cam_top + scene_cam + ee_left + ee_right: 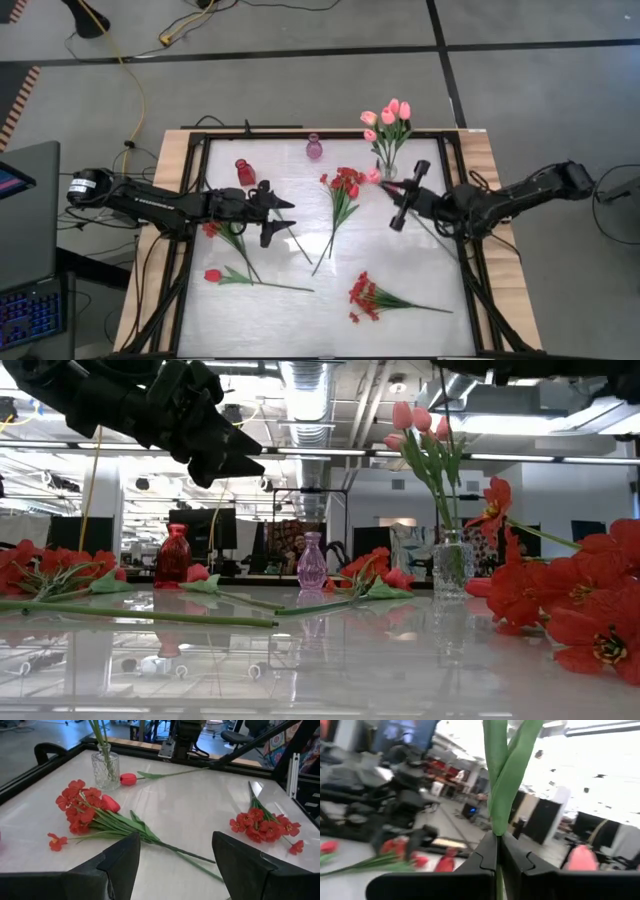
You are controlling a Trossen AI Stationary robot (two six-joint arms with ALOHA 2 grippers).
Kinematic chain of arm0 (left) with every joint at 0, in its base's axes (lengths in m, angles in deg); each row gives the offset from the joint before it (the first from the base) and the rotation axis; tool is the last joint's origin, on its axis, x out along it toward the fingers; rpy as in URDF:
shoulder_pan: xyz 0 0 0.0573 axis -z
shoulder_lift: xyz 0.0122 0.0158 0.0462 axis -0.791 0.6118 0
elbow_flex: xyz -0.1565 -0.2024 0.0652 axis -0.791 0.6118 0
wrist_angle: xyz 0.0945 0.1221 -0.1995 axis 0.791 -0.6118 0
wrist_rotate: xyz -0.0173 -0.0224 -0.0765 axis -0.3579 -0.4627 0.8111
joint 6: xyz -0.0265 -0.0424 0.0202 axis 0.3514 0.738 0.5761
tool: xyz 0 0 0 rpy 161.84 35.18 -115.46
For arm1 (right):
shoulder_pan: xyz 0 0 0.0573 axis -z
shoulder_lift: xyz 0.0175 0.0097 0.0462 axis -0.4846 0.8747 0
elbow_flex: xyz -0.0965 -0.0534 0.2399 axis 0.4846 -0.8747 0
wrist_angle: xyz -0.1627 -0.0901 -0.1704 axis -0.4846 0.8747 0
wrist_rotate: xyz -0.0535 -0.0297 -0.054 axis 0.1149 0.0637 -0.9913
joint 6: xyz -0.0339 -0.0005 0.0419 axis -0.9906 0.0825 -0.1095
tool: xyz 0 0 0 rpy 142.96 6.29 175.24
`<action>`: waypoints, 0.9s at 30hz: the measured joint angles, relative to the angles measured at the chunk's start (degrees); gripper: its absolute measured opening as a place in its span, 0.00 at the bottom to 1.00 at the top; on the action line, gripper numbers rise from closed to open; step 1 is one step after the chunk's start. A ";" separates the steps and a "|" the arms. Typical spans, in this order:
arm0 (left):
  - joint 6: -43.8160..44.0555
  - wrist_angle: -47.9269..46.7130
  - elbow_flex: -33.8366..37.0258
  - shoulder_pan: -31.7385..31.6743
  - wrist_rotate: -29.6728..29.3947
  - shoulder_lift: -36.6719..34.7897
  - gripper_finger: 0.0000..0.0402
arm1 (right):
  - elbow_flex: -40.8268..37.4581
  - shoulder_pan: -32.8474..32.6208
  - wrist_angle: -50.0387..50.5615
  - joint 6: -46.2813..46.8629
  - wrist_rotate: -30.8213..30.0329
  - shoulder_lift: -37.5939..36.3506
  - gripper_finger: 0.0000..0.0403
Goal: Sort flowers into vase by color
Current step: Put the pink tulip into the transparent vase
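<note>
Right gripper (390, 190), right of frame centre in the high view: clamped on a green tulip stem (506, 775), a light pink bud (373, 176) at its tip just beside the clear glass vase (388, 170).

Left gripper (281, 212), left of centre: jaws apart, empty, above the table (420, 260).

Sorted so far: four pink tulips (390, 113) upright in the clear vase, upper right.

Unfilled: one red vase (245, 172), one purple vase (314, 148), along the upper edge.

Loose on the table: three red blossom sprays, at centre (345, 185), lower right (365, 297) and under the left arm (212, 230); several red tulips (213, 275), lower left, at centre and by the clear vase. By this count, well under half done.
</note>
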 joint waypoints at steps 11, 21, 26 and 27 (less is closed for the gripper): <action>-0.03 0.28 -0.02 -0.02 -0.17 0.00 0.59 | -1.93 11.88 -6.27 2.52 0.65 0.08 0.09; -0.14 0.28 -0.02 -0.04 -0.24 0.00 0.59 | -1.93 17.14 -5.91 7.11 1.51 0.18 0.09; -0.16 0.28 -0.02 -0.04 -0.24 0.00 0.59 | -1.91 19.23 -5.28 8.26 2.22 1.40 0.09; -0.16 0.28 -0.02 -0.04 -0.24 0.00 0.59 | -1.91 19.64 -5.28 8.43 2.25 1.77 0.09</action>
